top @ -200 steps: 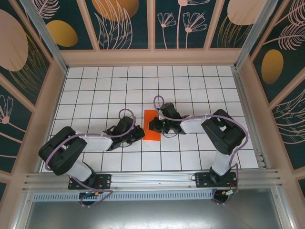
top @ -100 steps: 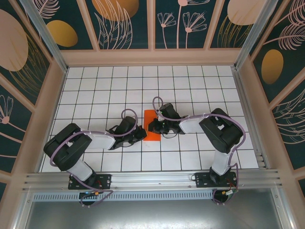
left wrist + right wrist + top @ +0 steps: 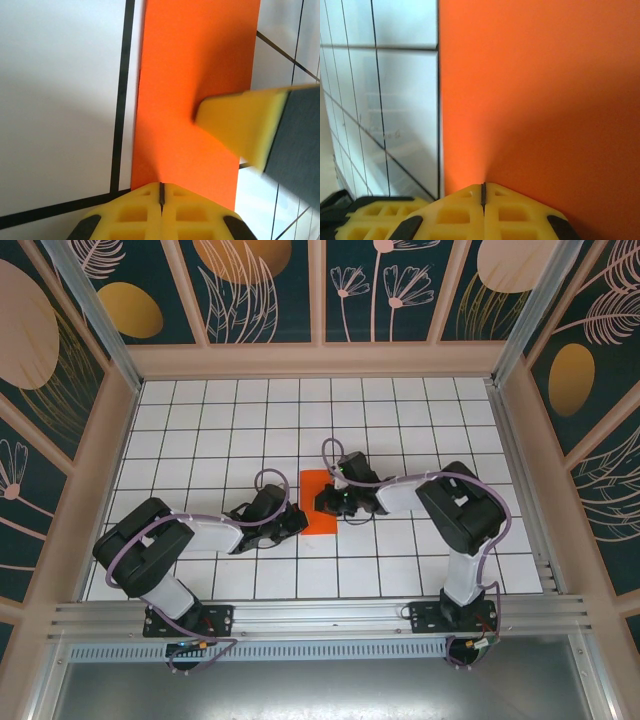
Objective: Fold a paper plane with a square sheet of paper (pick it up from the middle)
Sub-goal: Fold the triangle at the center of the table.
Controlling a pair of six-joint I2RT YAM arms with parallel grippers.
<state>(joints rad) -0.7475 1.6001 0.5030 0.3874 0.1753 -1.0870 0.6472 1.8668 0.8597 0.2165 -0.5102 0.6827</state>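
The left arm point(image 3: 205, 535) has drawn its elbow inward and the right arm point(image 3: 405, 500) has barely shifted over the white-tiled bench point(image 3: 200, 430). At centre, the square sheet of paper point(image 3: 320, 505) lies flat, apparently doubled into 1 narrow strip. Both grippers are clenched with nothing between their fingers. The left gripper point(image 3: 161, 186) meets the strip's near end and the right gripper point(image 3: 483, 186) rests on its middle. This looks like crease-setting. Next, 1 gripper would need to open and lift a corner.

White tiled tabletop point(image 3: 200, 440), dark floral wall panels point(image 3: 260, 290)
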